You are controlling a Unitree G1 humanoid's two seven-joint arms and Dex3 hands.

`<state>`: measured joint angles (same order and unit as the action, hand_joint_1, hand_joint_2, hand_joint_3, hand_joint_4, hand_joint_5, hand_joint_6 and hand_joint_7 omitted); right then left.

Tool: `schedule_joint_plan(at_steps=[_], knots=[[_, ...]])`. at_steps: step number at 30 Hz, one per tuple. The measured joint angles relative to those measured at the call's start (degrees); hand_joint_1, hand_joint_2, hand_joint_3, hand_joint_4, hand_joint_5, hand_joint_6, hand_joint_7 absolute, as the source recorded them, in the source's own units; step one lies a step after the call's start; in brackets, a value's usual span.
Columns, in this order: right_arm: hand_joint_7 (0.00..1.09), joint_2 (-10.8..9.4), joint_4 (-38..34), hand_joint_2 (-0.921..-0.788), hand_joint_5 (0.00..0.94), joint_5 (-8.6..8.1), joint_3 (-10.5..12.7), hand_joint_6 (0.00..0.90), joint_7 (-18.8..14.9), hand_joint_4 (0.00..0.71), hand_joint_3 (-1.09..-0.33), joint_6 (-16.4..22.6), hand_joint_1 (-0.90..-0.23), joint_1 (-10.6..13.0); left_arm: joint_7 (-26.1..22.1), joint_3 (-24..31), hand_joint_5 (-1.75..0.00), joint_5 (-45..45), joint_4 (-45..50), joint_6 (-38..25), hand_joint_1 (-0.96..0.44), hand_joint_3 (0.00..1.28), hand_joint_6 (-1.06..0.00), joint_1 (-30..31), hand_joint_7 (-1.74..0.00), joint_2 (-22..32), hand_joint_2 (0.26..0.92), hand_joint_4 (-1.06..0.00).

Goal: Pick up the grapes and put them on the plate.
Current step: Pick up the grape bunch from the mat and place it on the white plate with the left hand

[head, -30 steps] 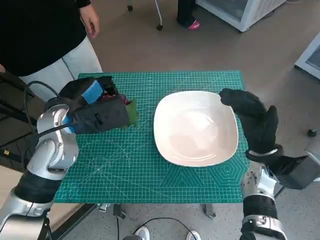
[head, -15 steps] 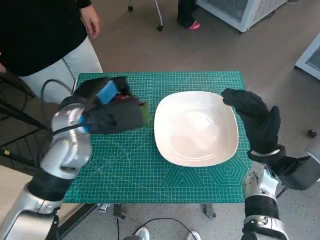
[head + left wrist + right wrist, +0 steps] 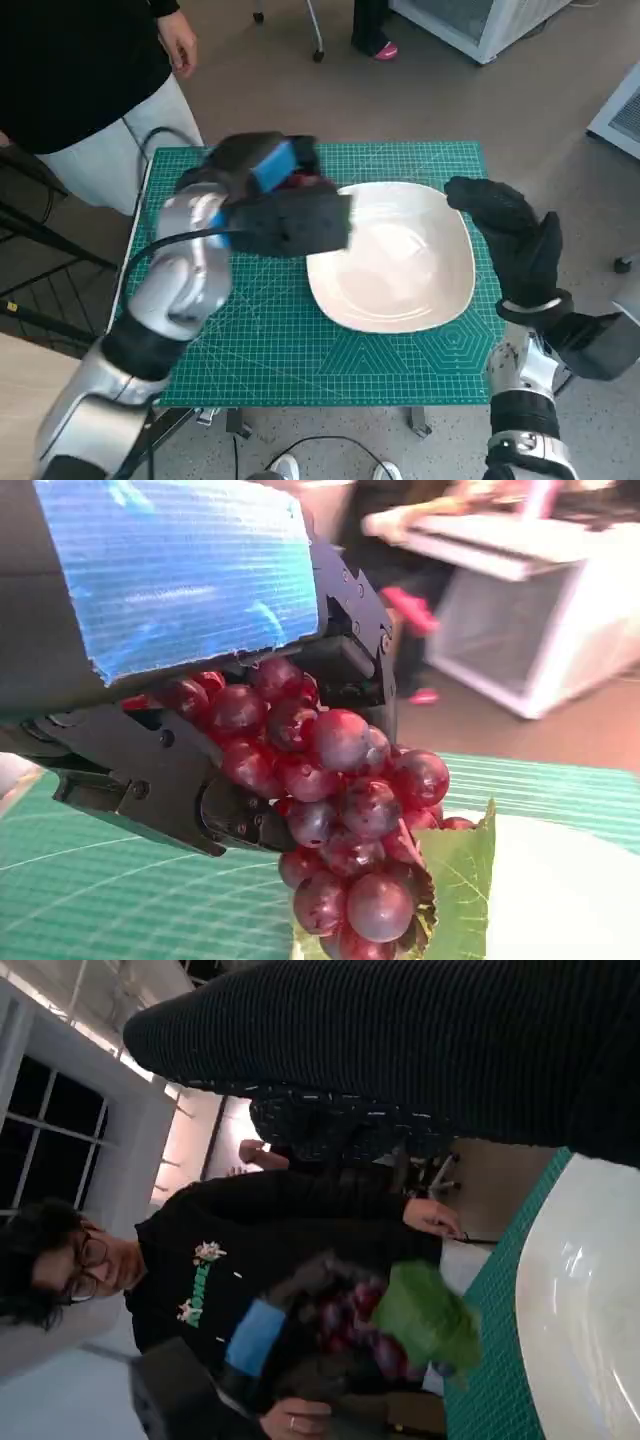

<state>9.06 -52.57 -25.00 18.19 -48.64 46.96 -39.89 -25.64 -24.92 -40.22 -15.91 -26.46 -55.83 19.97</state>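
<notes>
My left hand point(image 3: 280, 195) grips a bunch of dark red grapes point(image 3: 335, 805) with a green leaf point(image 3: 455, 880), lifted off the mat. In the head view the hand hangs over the left rim of the white plate point(image 3: 400, 270), and only a bit of the grapes point(image 3: 300, 181) shows behind it. The right wrist view shows the grapes point(image 3: 350, 1325) and leaf point(image 3: 425, 1320) in the air just off the plate point(image 3: 585, 1290). My gloved right hand point(image 3: 505, 235) hovers by the plate's right edge, fingers spread, holding nothing.
The plate sits on a green cutting mat point(image 3: 250, 330) covering the small table. A person point(image 3: 80, 80) in a black top and pale trousers stands at the far left corner, also seen as a person point(image 3: 180, 1260) in the right wrist view. White appliances point(image 3: 480, 20) stand beyond.
My left hand has carried the grapes rightward from the mat's left side to the plate's left rim. The right hand has stayed put.
</notes>
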Motion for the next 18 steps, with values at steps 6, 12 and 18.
schedule_joint_plan(at_steps=[6, 12, 18], knots=[[0.01, 0.37, 0.73, -0.921, 0.005, -0.10, 0.28, 0.512, 0.00, 0.555, -0.509, -0.16, -0.378, 0.58, 1.06, -1.89, -1.28, -0.06, -5.82, 2.06, 0.00, 0.08, -0.64, -2.70, -1.08, -4.47, 0.920, -0.65], [0.00, 0.59, 1.51, -0.921, 0.004, -0.11, 0.48, 0.507, 0.01, 0.558, -0.504, -0.16, -0.382, 1.02, 1.93, -3.57, -1.23, 0.02, -11.39, 5.23, 0.00, 0.05, -0.65, -4.79, -1.04, -8.33, 0.918, -0.72], [0.00, 0.97, 2.32, -0.921, 0.004, -0.13, 0.72, 0.503, 0.02, 0.558, -0.501, -0.17, -0.382, 1.91, 3.99, -4.29, -1.31, 0.09, -18.96, 8.45, 0.00, 0.06, -0.68, -7.99, -0.96, -11.68, 0.917, -0.69]])
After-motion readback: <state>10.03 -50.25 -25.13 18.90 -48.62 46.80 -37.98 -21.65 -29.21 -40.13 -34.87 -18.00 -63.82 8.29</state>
